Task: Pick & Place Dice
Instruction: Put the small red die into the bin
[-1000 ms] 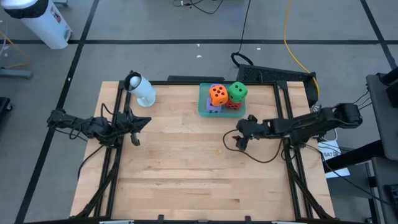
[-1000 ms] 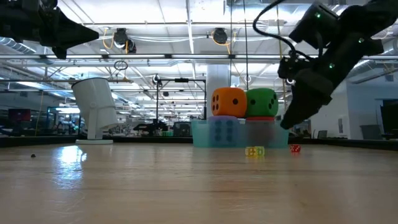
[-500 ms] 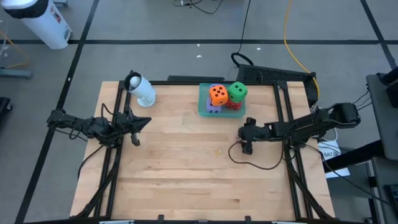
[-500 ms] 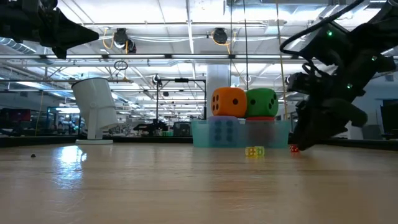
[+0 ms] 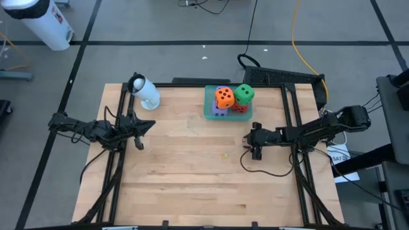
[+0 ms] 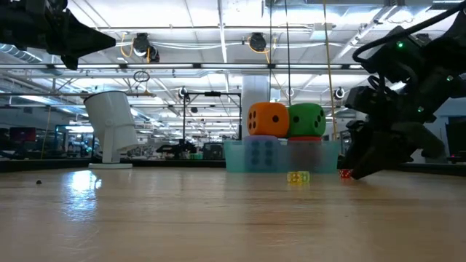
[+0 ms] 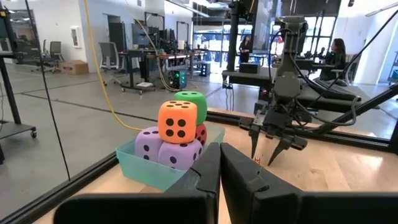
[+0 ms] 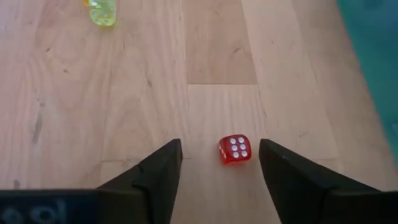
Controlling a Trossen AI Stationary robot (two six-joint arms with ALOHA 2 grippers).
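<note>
Landmark: teal tray (image 5: 210, 108), at the table's far edge.

- Large dice, in the tray: orange die (image 7: 177, 122) and green die (image 7: 190, 102) on top; two purple dice (image 7: 163, 145) and a red one, mostly hidden, beneath.
- Small red die (image 8: 235, 149): loose on the wood, on the near side of the tray, toward its right end. White pips, translucent look. Probably hard, light and slick; likely to skitter if nudged off-centre. Best taken across two opposite flat faces, square-on.
- Small yellow die (image 8: 102, 11): on the wood, near the red one, farther toward the tray's middle.
- Right gripper (image 8: 219, 168): down at the table, fingers parted either side of the small red die, not touching it; nothing grasped.
- Left gripper (image 7: 220, 165): well to the left of the tray, raised, clenched, empty.
</note>
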